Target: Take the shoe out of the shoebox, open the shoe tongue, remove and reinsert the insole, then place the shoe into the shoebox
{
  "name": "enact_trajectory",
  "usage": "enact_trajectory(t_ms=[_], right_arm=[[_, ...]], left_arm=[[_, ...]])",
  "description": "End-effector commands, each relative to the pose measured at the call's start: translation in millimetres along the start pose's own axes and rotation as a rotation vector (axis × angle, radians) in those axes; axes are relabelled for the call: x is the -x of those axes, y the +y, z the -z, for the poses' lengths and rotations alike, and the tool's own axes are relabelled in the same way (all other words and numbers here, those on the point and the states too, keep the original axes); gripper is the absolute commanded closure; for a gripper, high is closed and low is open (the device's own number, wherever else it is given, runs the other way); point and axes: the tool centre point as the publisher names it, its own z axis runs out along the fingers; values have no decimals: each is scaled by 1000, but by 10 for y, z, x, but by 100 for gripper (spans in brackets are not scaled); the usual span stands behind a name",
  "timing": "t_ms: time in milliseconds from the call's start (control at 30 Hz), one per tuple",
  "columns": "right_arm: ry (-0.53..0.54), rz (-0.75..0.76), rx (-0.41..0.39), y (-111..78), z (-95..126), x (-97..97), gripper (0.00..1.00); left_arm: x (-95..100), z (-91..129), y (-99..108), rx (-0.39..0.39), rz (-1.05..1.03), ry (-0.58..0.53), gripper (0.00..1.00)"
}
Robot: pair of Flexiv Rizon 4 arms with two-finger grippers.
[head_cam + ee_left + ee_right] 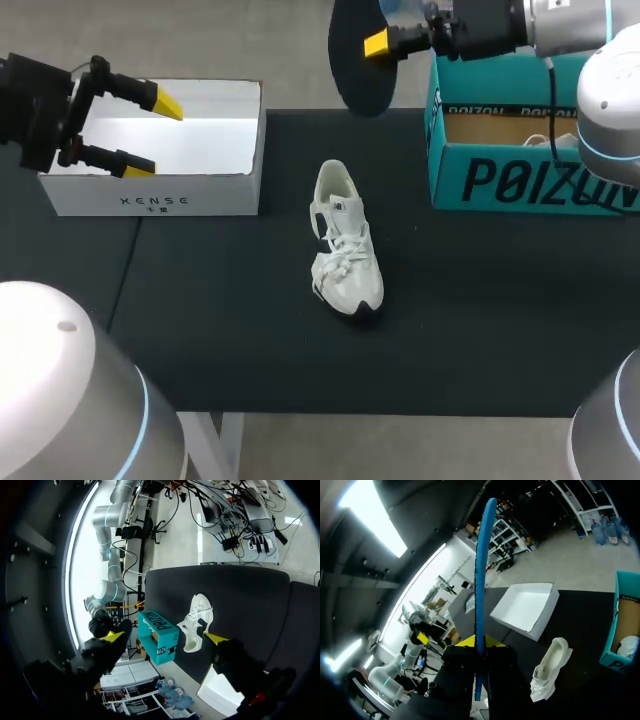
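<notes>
The table (220, 340), black on top, fills the lower and middle part of the head view. The shoe (346, 240) lies approx. at the centre of the frame, on its sole. It is white w/ dark details, the toe toward the lower edge and the heel toward the upper edge, and the laces lie loose over the tongue. It is outside both boxes and well apart from each.

Farther back, at upper left, stands the white box (150, 195), open on top. The left gripper (150, 132) is over this box; its two fingers are spread wide and hold nothing. In the left wrist view the left gripper (164, 637) shows the same wide gap, w/ the shoe (197, 622) ahead of it on the table and the teal shoebox (159, 635) beyond the shoe.

At upper right of the head view stands the teal shoebox (520, 180), also open; sth. white lies inside, but what it is cannot be told.

Farthest, at the top edge of the frame, just left of the teal shoebox, the right gripper (385, 43) is closed on the insole (362, 60), a dark oval at top centre. In the right wrist view the right gripper (479, 642) pinches the insole (480, 580) from both sides; it is seen edge-on, blue, and rises upright ahead of the fingers. Beyond it lie the shoe (550, 672) and the white box (527, 607).
</notes>
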Motion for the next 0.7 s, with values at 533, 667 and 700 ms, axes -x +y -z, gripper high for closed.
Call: enact_trajectory(t_ms=[533,667,700], right_arm=[[-52,72,13,-93,-400,664,100],[-39,61,14,-124,-480,801,100],[-38,53,7,-137,-509,839,100]], left_arm=[[2,-3,8,-1,0,3,0],[2,-3,8,-1,0,3,0],[2,-3,8,-1,0,3,0]])
